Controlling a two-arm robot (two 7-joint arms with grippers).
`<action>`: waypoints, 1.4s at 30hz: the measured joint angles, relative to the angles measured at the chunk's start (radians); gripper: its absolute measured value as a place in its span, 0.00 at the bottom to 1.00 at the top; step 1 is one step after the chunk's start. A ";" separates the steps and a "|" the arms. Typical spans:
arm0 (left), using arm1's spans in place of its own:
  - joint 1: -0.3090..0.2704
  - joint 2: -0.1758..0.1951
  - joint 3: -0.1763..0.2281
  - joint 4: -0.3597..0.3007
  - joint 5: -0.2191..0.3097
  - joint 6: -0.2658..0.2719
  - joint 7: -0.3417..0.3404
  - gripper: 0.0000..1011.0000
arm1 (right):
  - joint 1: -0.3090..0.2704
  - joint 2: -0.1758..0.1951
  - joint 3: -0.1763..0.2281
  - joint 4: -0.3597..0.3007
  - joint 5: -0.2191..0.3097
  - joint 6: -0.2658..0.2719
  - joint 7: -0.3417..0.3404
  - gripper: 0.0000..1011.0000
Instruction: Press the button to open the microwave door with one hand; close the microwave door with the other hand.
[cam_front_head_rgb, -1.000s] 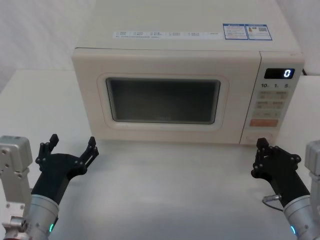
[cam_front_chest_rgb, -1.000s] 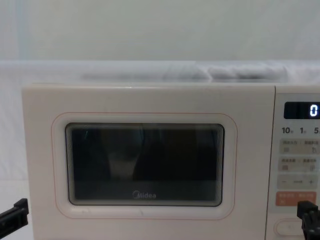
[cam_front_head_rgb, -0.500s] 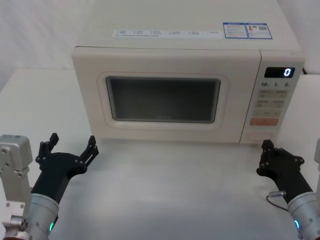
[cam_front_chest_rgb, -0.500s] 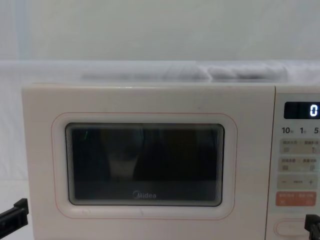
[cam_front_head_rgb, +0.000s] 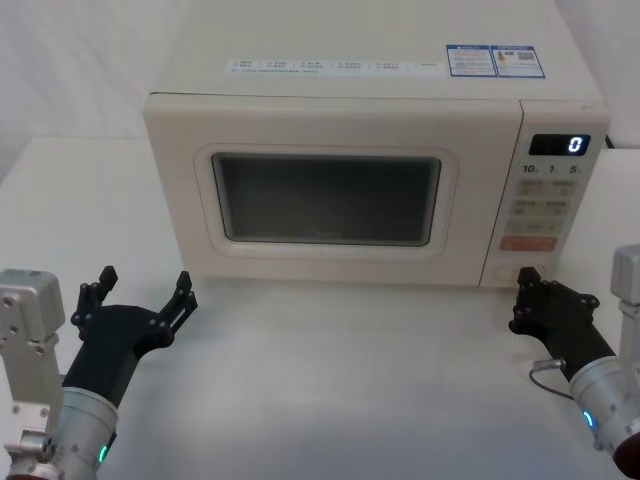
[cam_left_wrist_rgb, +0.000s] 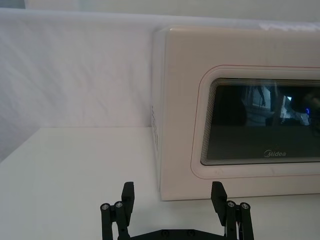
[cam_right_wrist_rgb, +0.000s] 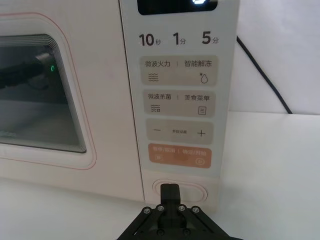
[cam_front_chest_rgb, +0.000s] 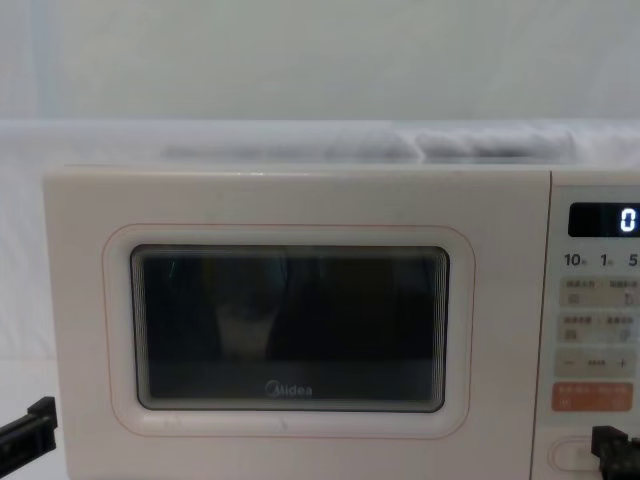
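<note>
The microwave door (cam_front_head_rgb: 325, 195), a smooth cream panel with a dark rounded window, is closed. The right gripper (cam_right_wrist_rgb: 170, 192), black and blocky with fingers pressed together, points at the wide oval button (cam_right_wrist_rgb: 180, 190) low on the right panel. The left gripper (cam_front_head_rgb: 140, 297) waits spread at the near left.

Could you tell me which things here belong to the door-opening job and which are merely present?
Job:
- button, right claw shut in front of it
- microwave door, closed
- left claw, open, waiting near the door's left corner

Merely present:
- orange key
- display
- black cable
- table
</note>
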 joint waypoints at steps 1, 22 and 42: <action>0.000 0.000 0.000 0.000 0.000 0.000 0.000 1.00 | 0.012 0.000 0.000 0.014 -0.003 0.003 0.003 0.00; 0.000 0.000 0.000 0.000 0.000 0.000 0.000 1.00 | 0.076 -0.018 0.003 0.109 -0.027 0.005 0.008 0.00; 0.000 0.000 0.000 0.000 0.000 0.000 0.000 1.00 | 0.096 -0.031 0.012 0.135 -0.037 0.024 0.000 0.00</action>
